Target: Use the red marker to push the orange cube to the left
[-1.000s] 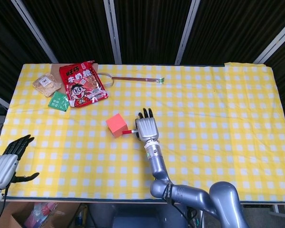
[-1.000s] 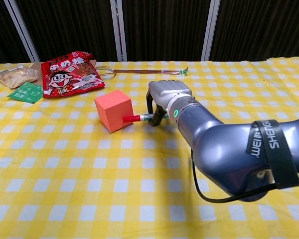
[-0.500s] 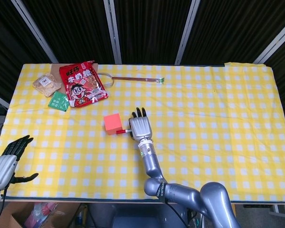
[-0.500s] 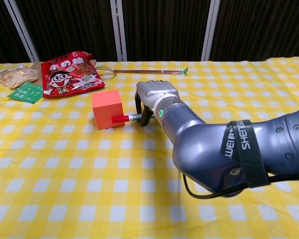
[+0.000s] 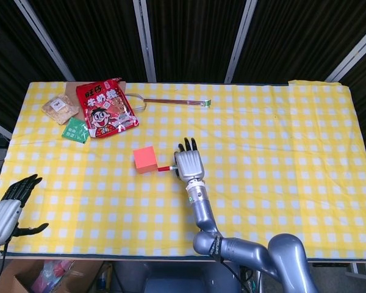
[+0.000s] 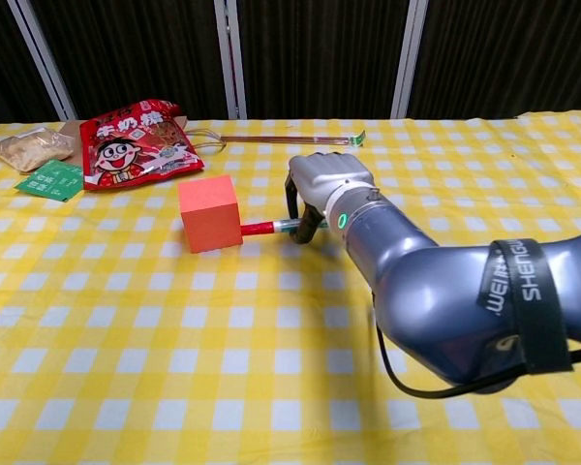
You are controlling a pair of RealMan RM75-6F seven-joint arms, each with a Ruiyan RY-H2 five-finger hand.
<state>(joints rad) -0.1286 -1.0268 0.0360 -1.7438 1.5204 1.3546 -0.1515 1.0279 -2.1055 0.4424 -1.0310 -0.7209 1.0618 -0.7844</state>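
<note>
The orange cube (image 5: 146,159) (image 6: 210,213) sits on the yellow checked tablecloth, left of centre. My right hand (image 5: 188,165) (image 6: 329,187) grips the red marker (image 5: 166,168) (image 6: 262,229), which lies level and points left. Its red tip sits at the cube's right face; whether it touches cannot be told. My left hand (image 5: 11,203) hovers at the table's near left corner, fingers apart and holding nothing; only the head view shows it.
A red snack bag (image 5: 105,107) (image 6: 134,141), a green packet (image 5: 75,130) (image 6: 50,179) and a clear cracker packet (image 5: 60,108) (image 6: 33,147) lie at the far left. A thin metal rod with a loop (image 5: 171,101) (image 6: 281,139) lies behind the cube.
The cube slid left and squared up to the table between one second and half a second ago. Since then my right hand has drawn back to the right with the marker; the cube has stayed put.
</note>
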